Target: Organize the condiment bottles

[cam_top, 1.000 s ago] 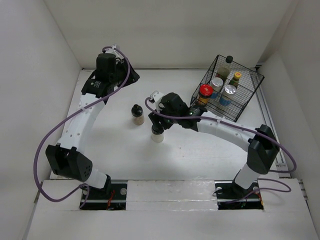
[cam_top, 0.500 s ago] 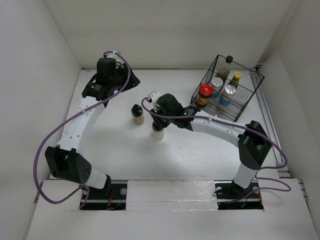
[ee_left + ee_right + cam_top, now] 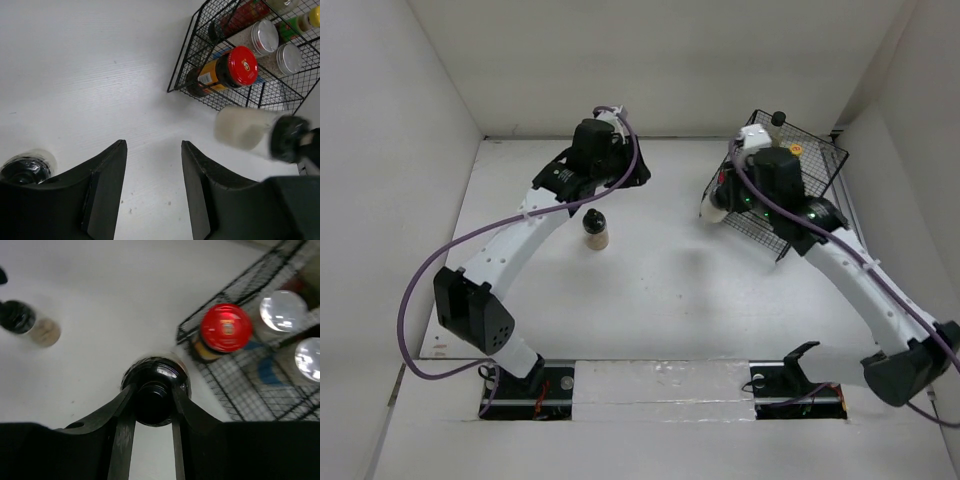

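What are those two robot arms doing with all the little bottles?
They are tidying bottles into a wire basket. The right gripper holds a black-capped shaker by its cap, up beside the basket. Five bottles stand inside, among them a red-lidded jar. The left gripper is open and empty, above another shaker standing on the table.

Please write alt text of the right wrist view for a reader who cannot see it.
The right gripper holds a black-capped shaker by its cap above the white table, beside a wire basket with a red-lidded jar and two silver-lidded jars. Another shaker stands far left.
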`<control>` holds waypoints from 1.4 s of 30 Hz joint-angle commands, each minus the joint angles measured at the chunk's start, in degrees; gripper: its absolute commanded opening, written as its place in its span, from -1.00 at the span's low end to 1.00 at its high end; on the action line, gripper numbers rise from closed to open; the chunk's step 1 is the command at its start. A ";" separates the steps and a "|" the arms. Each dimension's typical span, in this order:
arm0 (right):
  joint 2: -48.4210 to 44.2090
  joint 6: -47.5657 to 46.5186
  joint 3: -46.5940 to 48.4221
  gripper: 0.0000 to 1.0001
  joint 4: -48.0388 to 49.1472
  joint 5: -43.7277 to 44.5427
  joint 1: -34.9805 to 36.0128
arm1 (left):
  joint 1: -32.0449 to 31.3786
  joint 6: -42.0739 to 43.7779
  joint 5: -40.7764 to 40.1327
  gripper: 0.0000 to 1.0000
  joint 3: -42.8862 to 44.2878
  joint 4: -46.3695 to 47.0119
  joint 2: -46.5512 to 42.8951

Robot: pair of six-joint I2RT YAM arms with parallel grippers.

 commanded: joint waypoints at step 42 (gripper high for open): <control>7.23 -2.89 -7.61 -0.68 13.36 -1.82 -21.99 | -0.10 -1.11 4.37 -0.11 2.06 2.88 3.25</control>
